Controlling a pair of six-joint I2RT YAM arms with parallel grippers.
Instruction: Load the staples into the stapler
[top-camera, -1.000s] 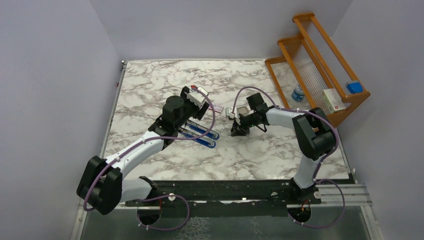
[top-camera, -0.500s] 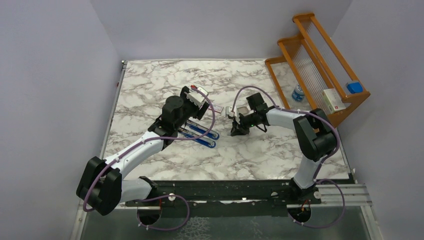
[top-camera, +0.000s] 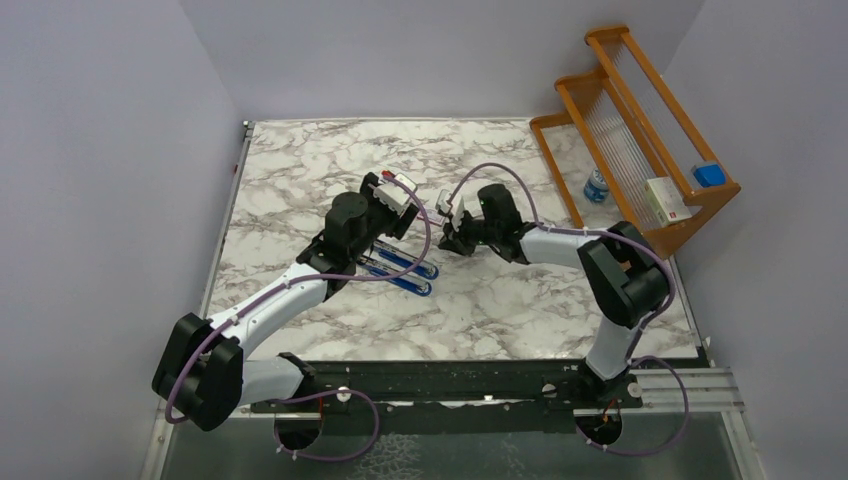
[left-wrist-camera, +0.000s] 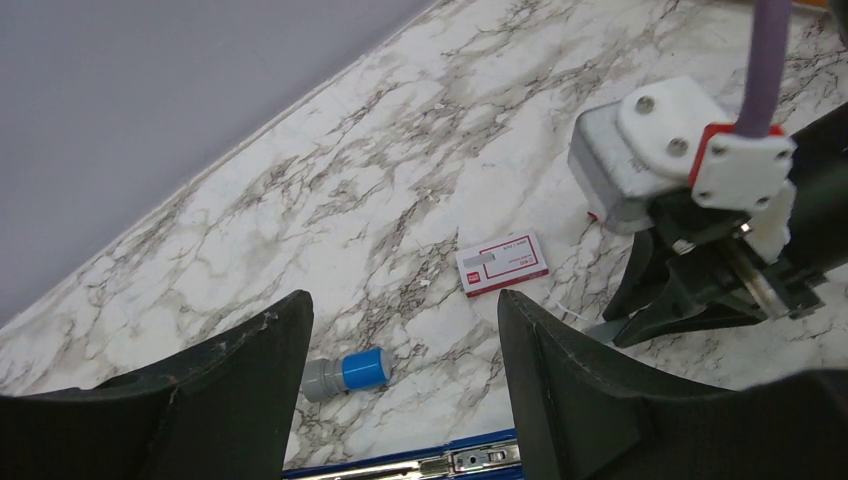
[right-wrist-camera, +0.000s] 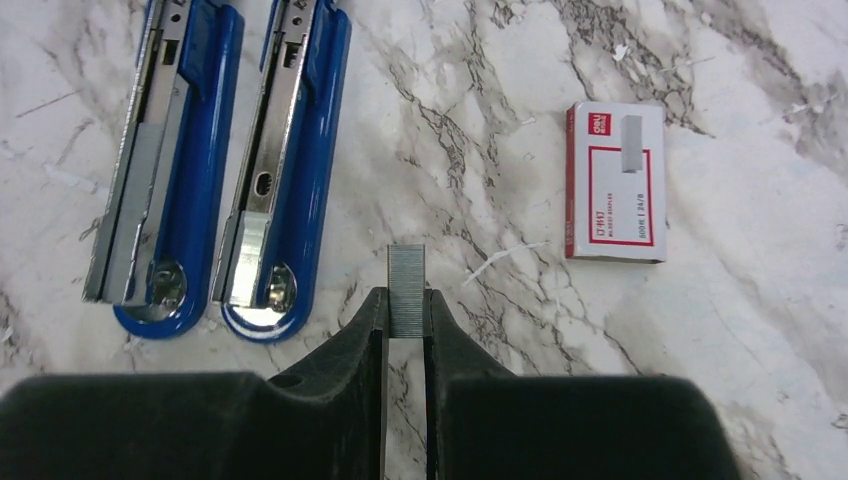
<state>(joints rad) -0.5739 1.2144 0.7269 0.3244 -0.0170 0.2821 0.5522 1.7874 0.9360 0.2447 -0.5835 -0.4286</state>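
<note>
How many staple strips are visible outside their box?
1: the staple strip is clamped in the right pincer, between the open blue stapler and the staple box. Others may be hidden inside the box.

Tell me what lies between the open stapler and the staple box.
In the right wrist view, only the staple strip pinched by the right gripper sits between the stapler and the staple box; the rest is bare marble table.
</note>
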